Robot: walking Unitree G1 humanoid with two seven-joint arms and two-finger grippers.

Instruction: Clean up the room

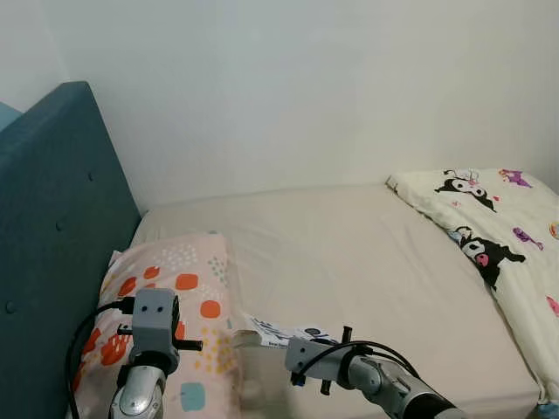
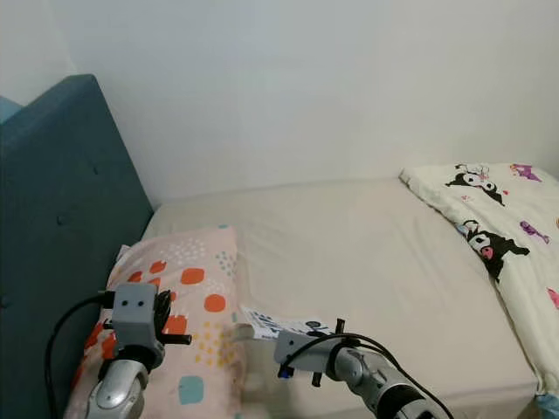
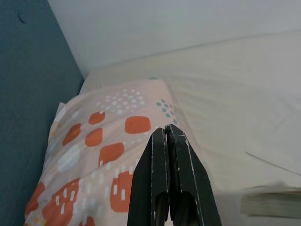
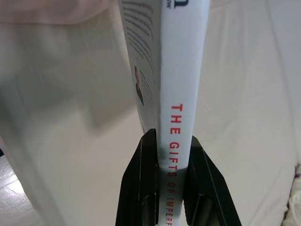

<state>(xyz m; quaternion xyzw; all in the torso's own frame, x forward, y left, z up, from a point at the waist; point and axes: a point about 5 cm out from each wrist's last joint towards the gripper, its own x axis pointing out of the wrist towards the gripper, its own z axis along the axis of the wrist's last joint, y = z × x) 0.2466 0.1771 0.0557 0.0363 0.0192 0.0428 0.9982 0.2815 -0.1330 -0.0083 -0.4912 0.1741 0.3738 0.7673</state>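
The right gripper [image 4: 175, 155] has its fingers clamped on the spine of a white book [image 4: 176, 70], held low over the bed's near edge, just beside the patterned pillow [image 1: 179, 288]. The left gripper [image 3: 165, 134] hangs above that pillow with its fingers pressed together, holding nothing. The pillow butts against the blue headboard [image 1: 52, 227]. Bare beige sheet [image 1: 349, 253] stretches wide between pillow and cartoon-print blanket [image 1: 498, 236] at the far side
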